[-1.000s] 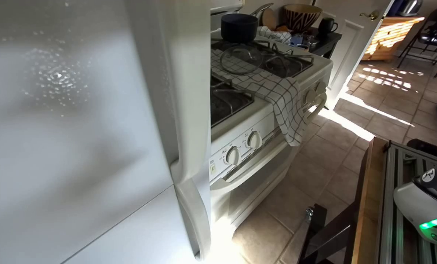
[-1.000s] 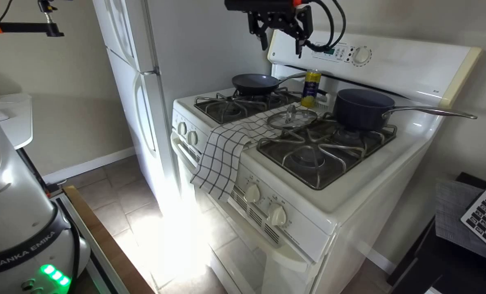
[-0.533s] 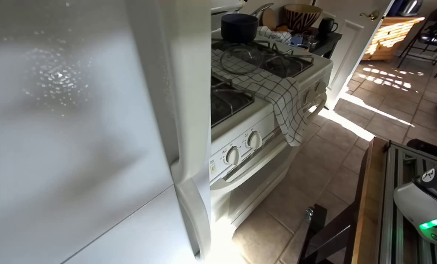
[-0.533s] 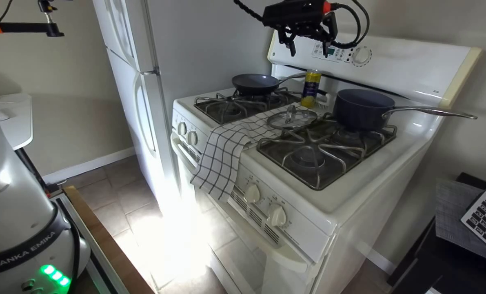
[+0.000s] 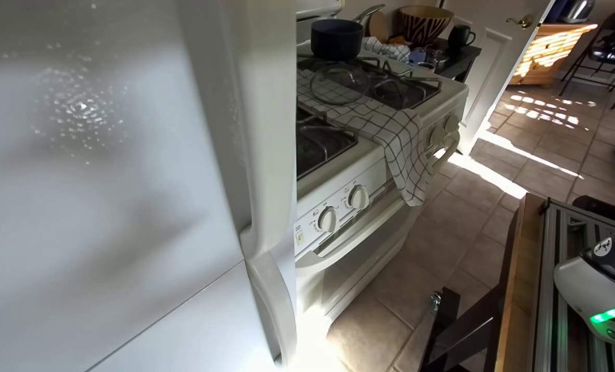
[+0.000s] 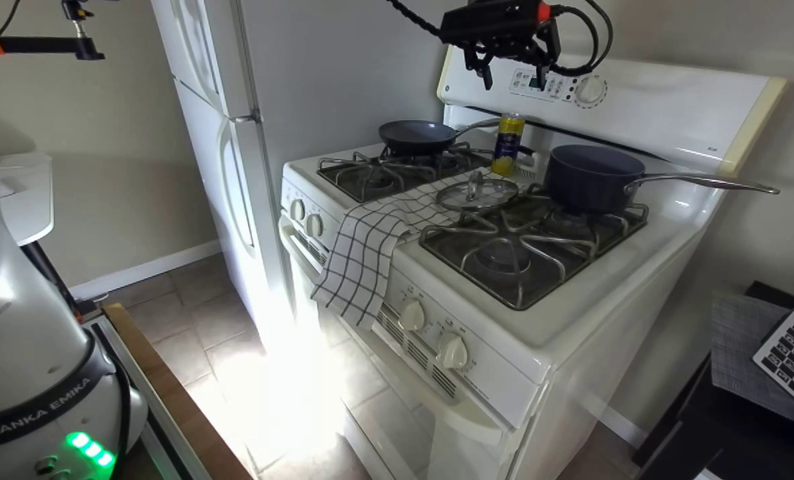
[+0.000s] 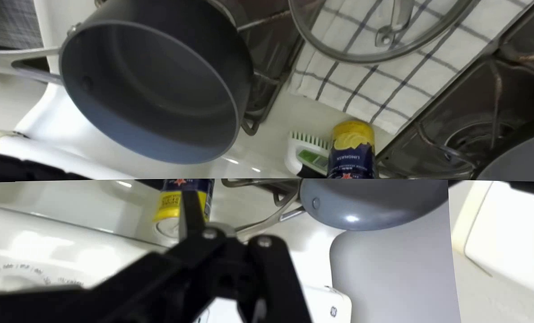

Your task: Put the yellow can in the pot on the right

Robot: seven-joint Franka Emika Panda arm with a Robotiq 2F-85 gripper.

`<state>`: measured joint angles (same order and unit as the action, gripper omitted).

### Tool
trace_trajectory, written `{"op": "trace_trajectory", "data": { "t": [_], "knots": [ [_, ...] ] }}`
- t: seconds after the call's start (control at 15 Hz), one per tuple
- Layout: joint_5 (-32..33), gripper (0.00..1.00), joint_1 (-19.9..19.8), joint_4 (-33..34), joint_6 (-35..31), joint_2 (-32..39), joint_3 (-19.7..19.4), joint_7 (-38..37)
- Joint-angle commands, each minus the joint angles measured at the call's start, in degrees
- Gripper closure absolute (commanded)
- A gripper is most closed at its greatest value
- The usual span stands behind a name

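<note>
The yellow and dark blue can [image 6: 507, 145] stands upright at the back of the stove, between the two burner grates. The wrist picture is split and shows the can in both parts, upper [image 7: 352, 150] and lower [image 7: 170, 207]. The dark saucepan [image 6: 590, 181], uncovered, sits on the right rear burner; it also shows in an exterior view [image 5: 336, 40] and the wrist view [image 7: 159, 89], where its inside looks empty. My gripper [image 6: 515, 83] is open and empty, above the can and apart from it. The can is hidden in an exterior view behind the fridge.
A frying pan [image 6: 417, 137] sits on the left rear burner. A glass lid [image 6: 478, 193] lies on a checked towel [image 6: 363, 257] in front of the can. A white brush [image 7: 309, 152] lies beside the can. The control panel [image 6: 670, 113] rises behind. The saucepan handle [image 6: 710, 180] sticks out right.
My gripper has moved to the right in an exterior view, from left of the can to above it, slowing in the last half second. It stays open. The can and saucepan have not moved.
</note>
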<state>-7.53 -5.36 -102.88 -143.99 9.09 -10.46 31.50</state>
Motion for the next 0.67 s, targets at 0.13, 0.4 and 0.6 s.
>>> {"op": "trace_trajectory", "data": {
  "t": [0.13,0.4,0.6],
  "knots": [
    [2.49,0.00,-3.05,15.51,-2.52,12.07,4.04,-1.07],
    [1.56,0.00,-4.81,28.82,1.25,21.62,7.67,-2.22],
    [2.27,0.00,-4.10,36.72,6.61,27.57,9.80,-6.09]
  ]
}}
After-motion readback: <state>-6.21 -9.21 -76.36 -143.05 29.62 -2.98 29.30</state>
